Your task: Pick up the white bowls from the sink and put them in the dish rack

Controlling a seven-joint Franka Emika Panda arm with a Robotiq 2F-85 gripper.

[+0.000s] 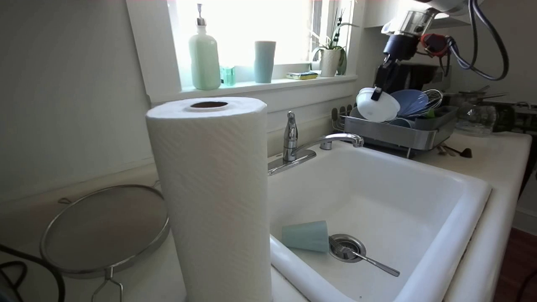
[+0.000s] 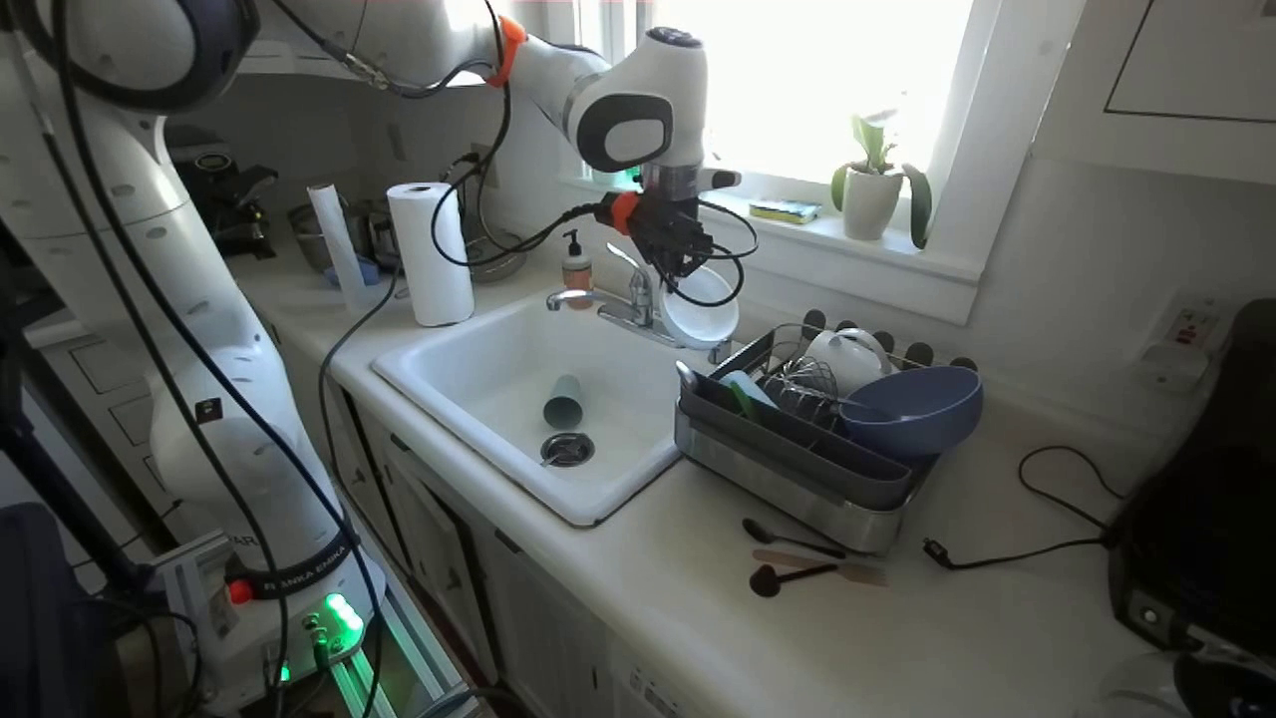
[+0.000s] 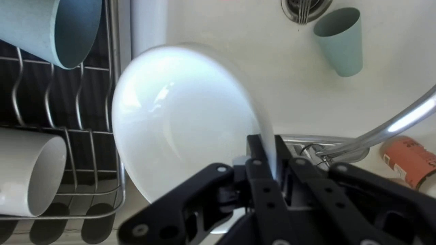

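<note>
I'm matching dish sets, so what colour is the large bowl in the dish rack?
The large bowl is muted blue, clearest in an exterior view.

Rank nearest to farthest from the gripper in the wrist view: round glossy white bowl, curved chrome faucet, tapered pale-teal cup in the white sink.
1. White bowl: rim pinched in the gripper.
2. Chrome faucet: picture's right side.
3. Pale-teal cup: picture's upper right, in the sink.

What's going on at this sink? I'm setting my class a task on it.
A robot arm is handling a white bowl. Its gripper is shut on the bowl's rim, holding it tilted in the air near the dish rack, not yet placed inside. In the sink, a teal cup lies on its side, and a fork lies partly over the drain.
</note>
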